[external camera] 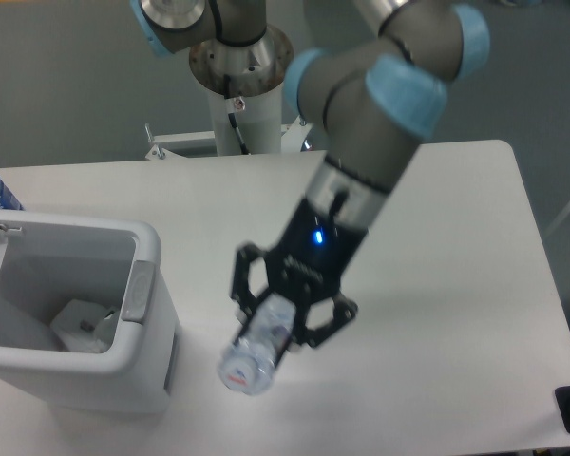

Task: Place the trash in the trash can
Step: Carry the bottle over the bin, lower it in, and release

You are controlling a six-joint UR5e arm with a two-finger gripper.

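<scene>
The gripper holds the clear bottle above the tabletop, jaws closed around its body. Its long axis tilts, cap end pointing toward the camera, right of the trash can.

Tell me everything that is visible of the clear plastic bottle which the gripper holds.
The clear plastic bottle looks see-through and a little crumpled, with pale blue glints. It is tilted, one round end toward the camera; that end shows a small red mark. The black two-finger gripper is shut on its body, and its middle shows between the fingers. It seems lifted above the white table, just right of the boxy white trash can, which it does not touch. No label can be made out.
</scene>
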